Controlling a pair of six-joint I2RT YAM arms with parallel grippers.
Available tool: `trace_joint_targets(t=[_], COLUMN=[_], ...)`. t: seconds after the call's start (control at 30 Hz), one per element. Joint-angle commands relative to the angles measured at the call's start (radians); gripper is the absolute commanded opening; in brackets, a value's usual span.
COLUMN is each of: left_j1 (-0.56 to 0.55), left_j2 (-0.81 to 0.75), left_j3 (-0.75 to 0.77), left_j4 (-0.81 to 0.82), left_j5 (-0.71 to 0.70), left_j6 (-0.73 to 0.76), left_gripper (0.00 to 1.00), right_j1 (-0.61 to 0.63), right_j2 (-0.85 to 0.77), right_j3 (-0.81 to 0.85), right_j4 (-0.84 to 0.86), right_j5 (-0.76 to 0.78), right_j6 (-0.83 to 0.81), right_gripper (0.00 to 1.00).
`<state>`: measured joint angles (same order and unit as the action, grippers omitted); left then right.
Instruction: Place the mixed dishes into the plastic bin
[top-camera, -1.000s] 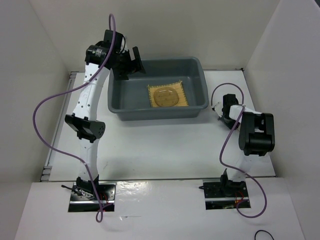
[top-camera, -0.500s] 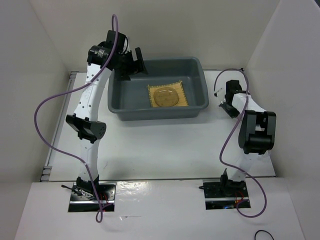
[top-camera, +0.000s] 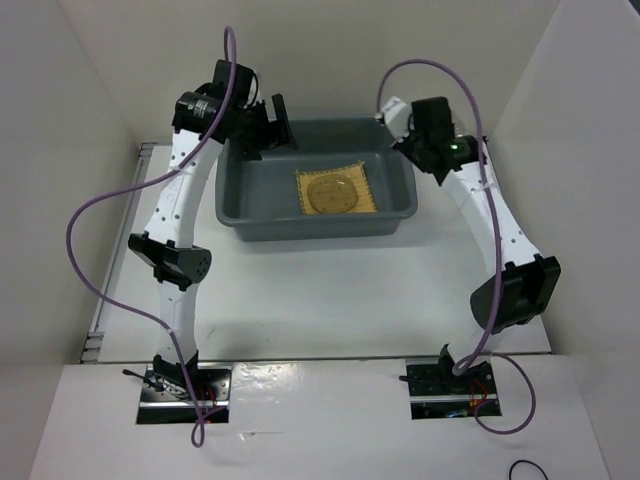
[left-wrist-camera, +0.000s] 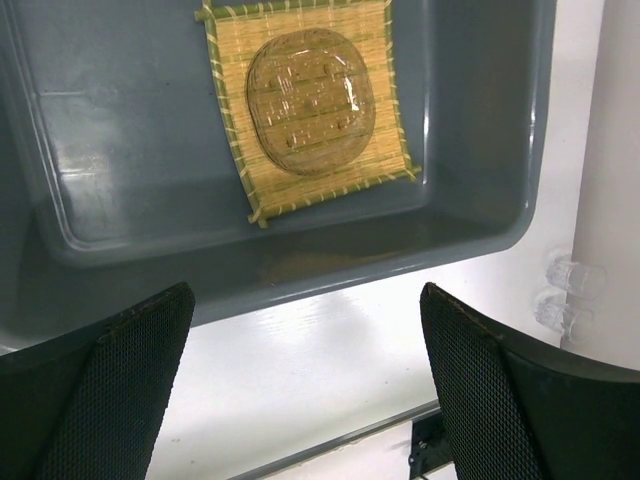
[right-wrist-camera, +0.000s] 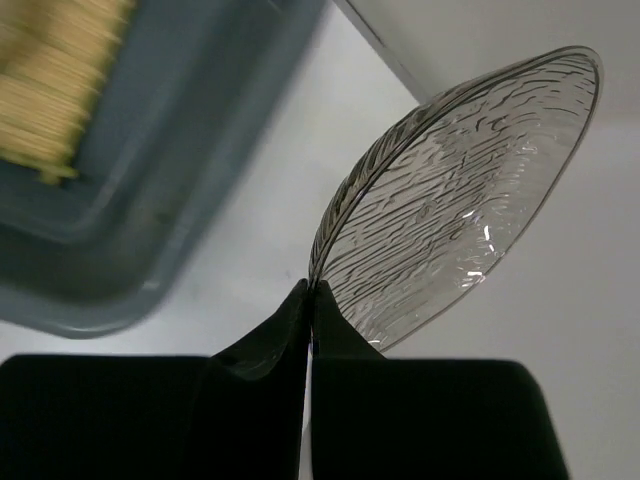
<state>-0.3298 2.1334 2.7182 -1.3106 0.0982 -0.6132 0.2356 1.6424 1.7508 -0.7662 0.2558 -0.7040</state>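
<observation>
My left claw (top-camera: 268, 122) (left-wrist-camera: 305, 300) hangs above the far left corner of the large dark grey rectangular plastic bin (top-camera: 310, 226) (left-wrist-camera: 300, 262) (right-wrist-camera: 150, 200). Its jaws are spread wide and hold nothing. Near the middle of the bin's floor lies the square yellow woven mat (top-camera: 362, 178) (left-wrist-camera: 228, 150), with a small round transparent dish (top-camera: 330, 193) (left-wrist-camera: 305, 100) resting on it. My right claw (top-camera: 402, 126) (right-wrist-camera: 310, 300) is at the bin's far right corner. It is pinched tight on the rim of a clear ribbed round plate (right-wrist-camera: 460, 190), which tilts steeply.
</observation>
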Motion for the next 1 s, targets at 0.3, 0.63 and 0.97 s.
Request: trace_joint_targets(t=[0.3,0.63,0.97], left_j1=[0.040,0.261,0.382], left_j2=[-0.235,-0.785,-0.836], left_j3=[-0.256,-1.221,-1.276], left_j4=[0.030,0.511,0.442], left_j5=[-0.072,0.174,0.195], left_j6=[-0.034,-0.204,-0.142], left_gripper=[1.00,1.00,1.00], right_j1=[0.309,0.291,0.291], right_j2=[0.089,0.088,0.237], right_j3=[-0.117,-0.353,-0.275], right_j4=[0.109,0.335,0.343], right_j5=[-0.099,-0.168,-0.210], right_j6=[-0.227,-0.673,-0.755], right_gripper=[0.00,0.00,0.00])
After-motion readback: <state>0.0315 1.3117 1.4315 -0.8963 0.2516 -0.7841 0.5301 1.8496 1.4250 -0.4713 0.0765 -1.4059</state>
